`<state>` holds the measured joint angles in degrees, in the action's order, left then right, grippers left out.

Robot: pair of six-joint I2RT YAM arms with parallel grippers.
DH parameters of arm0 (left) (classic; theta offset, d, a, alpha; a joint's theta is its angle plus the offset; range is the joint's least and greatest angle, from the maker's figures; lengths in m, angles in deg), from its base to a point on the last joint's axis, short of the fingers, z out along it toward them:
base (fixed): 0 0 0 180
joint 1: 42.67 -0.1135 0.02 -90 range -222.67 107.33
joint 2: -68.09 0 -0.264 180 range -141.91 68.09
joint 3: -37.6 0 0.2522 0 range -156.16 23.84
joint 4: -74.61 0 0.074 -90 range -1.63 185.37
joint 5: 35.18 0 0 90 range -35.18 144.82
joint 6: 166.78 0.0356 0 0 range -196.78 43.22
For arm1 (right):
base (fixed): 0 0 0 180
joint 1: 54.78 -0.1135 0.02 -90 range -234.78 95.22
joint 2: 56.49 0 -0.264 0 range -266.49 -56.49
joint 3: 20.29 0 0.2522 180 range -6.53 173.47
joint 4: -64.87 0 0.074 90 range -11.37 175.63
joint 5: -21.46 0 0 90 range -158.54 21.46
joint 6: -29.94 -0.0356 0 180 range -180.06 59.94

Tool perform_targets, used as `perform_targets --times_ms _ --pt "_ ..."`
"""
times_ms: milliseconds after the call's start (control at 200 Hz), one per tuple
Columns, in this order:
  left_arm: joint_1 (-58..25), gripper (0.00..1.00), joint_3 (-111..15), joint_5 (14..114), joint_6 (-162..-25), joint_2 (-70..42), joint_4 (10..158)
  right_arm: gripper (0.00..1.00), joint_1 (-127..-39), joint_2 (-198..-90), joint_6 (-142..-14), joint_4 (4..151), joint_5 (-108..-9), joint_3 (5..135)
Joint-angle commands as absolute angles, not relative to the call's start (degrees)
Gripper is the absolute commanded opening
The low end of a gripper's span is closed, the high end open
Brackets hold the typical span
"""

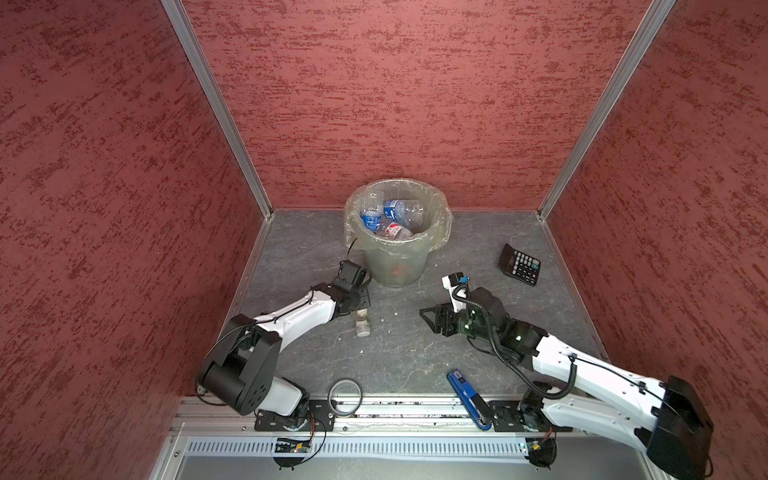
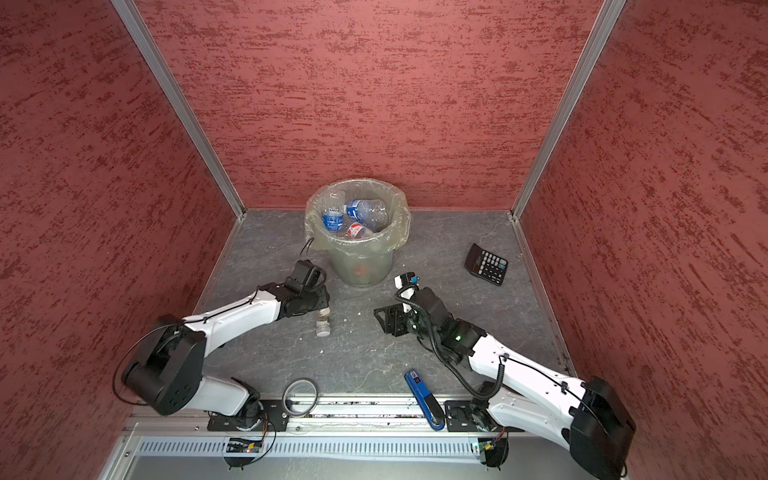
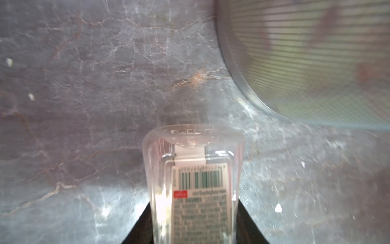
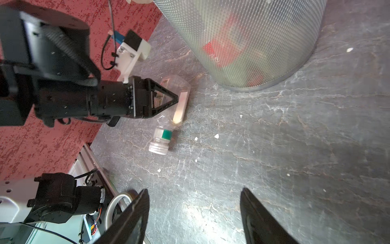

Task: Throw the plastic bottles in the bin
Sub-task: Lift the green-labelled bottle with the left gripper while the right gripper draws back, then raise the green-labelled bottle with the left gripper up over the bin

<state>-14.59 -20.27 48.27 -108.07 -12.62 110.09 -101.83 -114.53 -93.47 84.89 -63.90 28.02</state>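
- Front rail (image 1: 395, 409): grey tape ring (image 1: 331, 395) at left, blue-and-black stapler (image 1: 467, 398) at right.
- Left gripper (image 3: 194, 201): fingers clamped on a clear bottle (image 1: 362, 324) lying on the slate table (image 1: 407, 353), just before the bin (image 1: 395, 266).
- Inside bin: several labelled bottles (image 1: 390, 218).
- Right gripper (image 1: 428, 322): fingers spread, bare table between them.
- Black calculator (image 1: 519, 264): on table, far right.

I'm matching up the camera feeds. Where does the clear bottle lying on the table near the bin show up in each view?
In a top view: clear bottle left of centre, just in front of the bin.
In a top view: likewise left of centre.
Left wrist: bottom centre, close up.
Right wrist: just left of centre.
Shared landmark: the bin beside it, in all four.
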Motion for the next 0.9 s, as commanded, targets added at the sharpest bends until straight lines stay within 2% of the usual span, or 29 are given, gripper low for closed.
perform_targets --times_ms 0,85,255,551,721,897 --pt "-14.04 0.37 -17.49 46.38 -106.54 -6.36 107.97 0.68 -101.63 -113.62 -93.24 85.83 -66.11 28.03" --pt "-13.93 0.3 -15.31 45.71 -106.06 -1.6 108.47 0.67 -101.63 -113.69 -92.96 86.16 -66.6 28.25" --pt "-13.58 0.29 -12.57 45.51 -105.09 6.31 110.53 0.67 -101.63 -114.05 -92.45 86.62 -66.95 29.01" --pt "-8.55 0.31 -8.5 41.23 -105.0 26.11 115.0 0.67 -101.54 -114.85 -92.23 86.45 -66.96 29.56" --pt "-2.14 0.31 -9.39 33.94 -103.7 39.84 119.34 0.66 -101.49 -114.21 -91.9 87.46 -68.67 30.01" --pt "3.33 0.36 -15.09 27.82 -101.52 45.2 122.9 0.66 -101.36 -112.53 -91.44 88.81 -70.12 30.5"
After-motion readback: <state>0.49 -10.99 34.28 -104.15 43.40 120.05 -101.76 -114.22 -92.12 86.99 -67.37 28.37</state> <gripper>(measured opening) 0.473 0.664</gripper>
